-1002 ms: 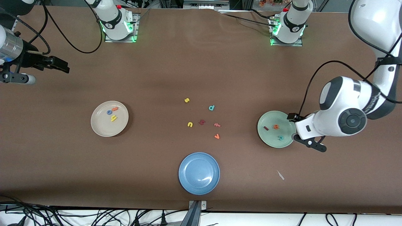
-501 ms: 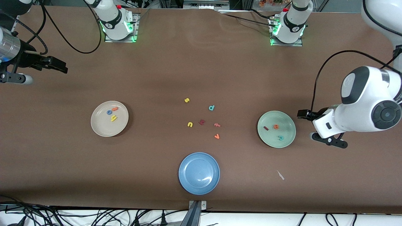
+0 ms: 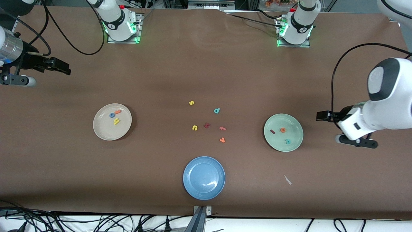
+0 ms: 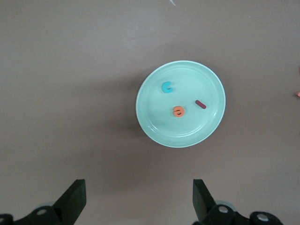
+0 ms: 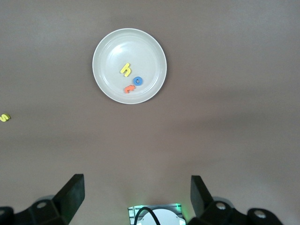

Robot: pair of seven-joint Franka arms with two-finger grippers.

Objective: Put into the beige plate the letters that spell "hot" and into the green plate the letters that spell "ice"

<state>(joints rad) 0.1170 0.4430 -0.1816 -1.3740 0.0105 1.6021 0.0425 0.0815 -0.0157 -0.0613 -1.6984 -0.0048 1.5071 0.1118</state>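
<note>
I'm seeing the letters that spell "hot" [image 3: 115, 116] lying in the beige plate [image 3: 102, 132] and the letters that spell "ice" [image 3: 282, 132] in the green plate [image 3: 273, 141]. These foam bits are looking feather-light, soft and thin, so I'd be pinching one across its edges. The left gripper [image 4: 138, 201], right of the green plate in the front frame, and the right gripper [image 5: 136, 199], at that frame's upper left, are both hanging wide open, empty.

Brown tabletop [image 3: 167, 74] carrying a cream-beige plate [image 3: 102, 132] with yellow h [image 3: 116, 121], blue o [image 3: 111, 115] and orange t [image 3: 117, 111]. Pale mint-green plate [image 3: 275, 143] holds dark red i [image 3: 272, 131], orange e [image 3: 282, 130] and teal c [image 3: 287, 141]. A plain blue plate [image 3: 204, 178].

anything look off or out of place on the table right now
Only a small pale scrap lying on the bare table, nearer the front camera than the green plate. Both words sit in their plates, and the blue plate holds nothing.
</note>
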